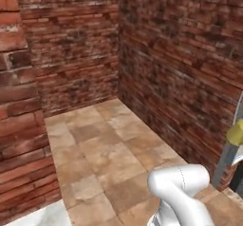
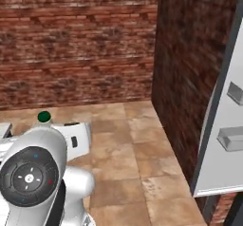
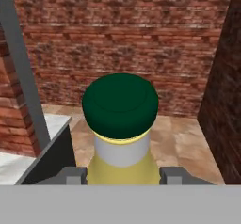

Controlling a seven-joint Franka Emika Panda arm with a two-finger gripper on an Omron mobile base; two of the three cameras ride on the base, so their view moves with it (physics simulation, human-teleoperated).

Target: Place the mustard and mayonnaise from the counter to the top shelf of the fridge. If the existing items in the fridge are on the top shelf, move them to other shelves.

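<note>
Jaws: closed on mustard [image 3: 121, 138] | bottle upright between them, green cap above fingertips [image 3: 73, 175]

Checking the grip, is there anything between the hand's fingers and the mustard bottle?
Nothing: in the hand view the hand has a finger against each side of the mustard.

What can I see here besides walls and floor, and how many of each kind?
Yellow bottles with a dark green cap: 1, the mustard, held between the tool's fingers.
Grey fridge doors: 1.
Door bins: 2.
Total: 4.
</note>
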